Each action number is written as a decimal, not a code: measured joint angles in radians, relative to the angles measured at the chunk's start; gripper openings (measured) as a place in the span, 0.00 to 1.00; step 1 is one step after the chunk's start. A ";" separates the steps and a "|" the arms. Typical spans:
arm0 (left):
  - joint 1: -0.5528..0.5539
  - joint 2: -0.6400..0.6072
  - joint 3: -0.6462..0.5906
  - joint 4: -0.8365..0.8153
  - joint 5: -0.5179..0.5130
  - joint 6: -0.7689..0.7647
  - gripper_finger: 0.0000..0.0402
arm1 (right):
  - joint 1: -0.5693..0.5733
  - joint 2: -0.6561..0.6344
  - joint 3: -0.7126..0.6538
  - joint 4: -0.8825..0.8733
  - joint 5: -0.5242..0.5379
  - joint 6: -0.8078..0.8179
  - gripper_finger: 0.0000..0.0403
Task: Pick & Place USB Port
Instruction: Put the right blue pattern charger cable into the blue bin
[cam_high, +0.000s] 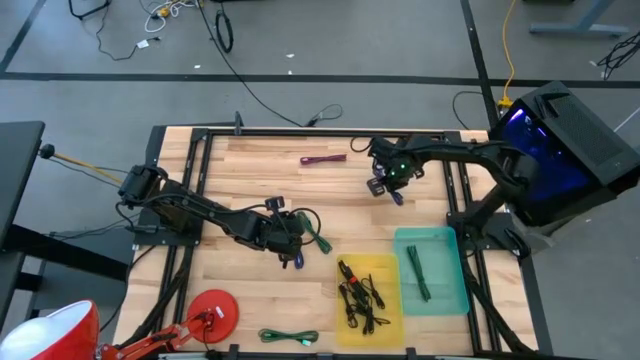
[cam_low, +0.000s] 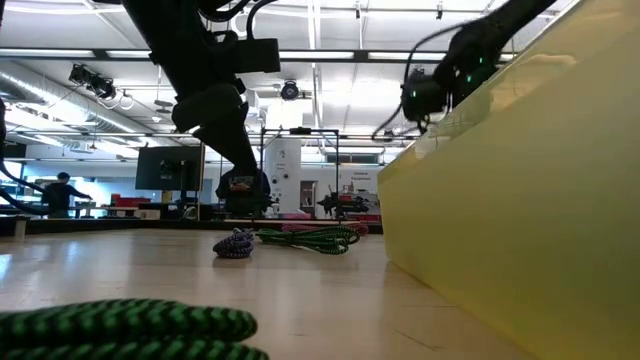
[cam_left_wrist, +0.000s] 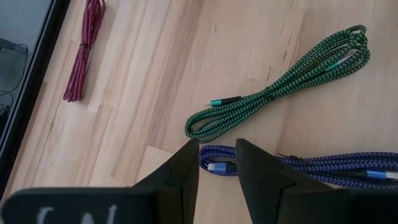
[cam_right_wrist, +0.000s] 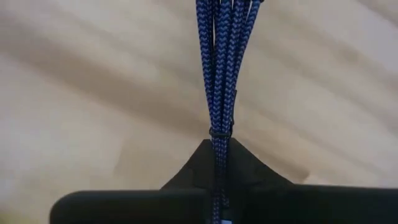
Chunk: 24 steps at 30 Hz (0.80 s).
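Observation:
A blue braided USB cable bundle (cam_right_wrist: 221, 68) is in my right gripper (cam_high: 385, 184), which is shut on it and raised above the far middle of the table. A second blue bundle (cam_left_wrist: 298, 167) lies on the wood in the table's middle, next to a coiled green cable (cam_left_wrist: 280, 87). My left gripper (cam_left_wrist: 217, 167) is open and hovers just over that blue bundle's connector end, one finger on either side. In the low view it (cam_low: 243, 190) stands above the bundle (cam_low: 234, 243) without touching. My right gripper pinches the blue bundle between its two shut fingers, near a thin tie (cam_right_wrist: 221, 132) that binds the strands. The fingers grip across the bundle. The strands run straight out from between the fingertips, and the bundle is lifted clear of the table (cam_high: 397, 197).
A maroon cable (cam_high: 322, 158) lies near the far edge. A yellow bin (cam_high: 388, 268) holds black cables, and a teal bin (cam_high: 447, 262) beside it holds a green one. Another green cable (cam_high: 288, 337) and a red disc (cam_high: 213, 310) sit at the near edge.

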 joint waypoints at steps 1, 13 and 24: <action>0.000 0.000 0.000 0.000 0.000 0.000 0.28 | 0.015 -0.014 0.013 -0.022 -0.005 0.007 0.03; -0.002 0.000 0.000 -0.005 0.000 -0.001 0.28 | 0.407 -0.257 0.044 -0.098 -0.004 0.282 0.03; -0.002 0.000 0.000 -0.015 0.013 -0.027 0.28 | 0.939 -0.342 0.044 -0.135 0.224 0.788 0.03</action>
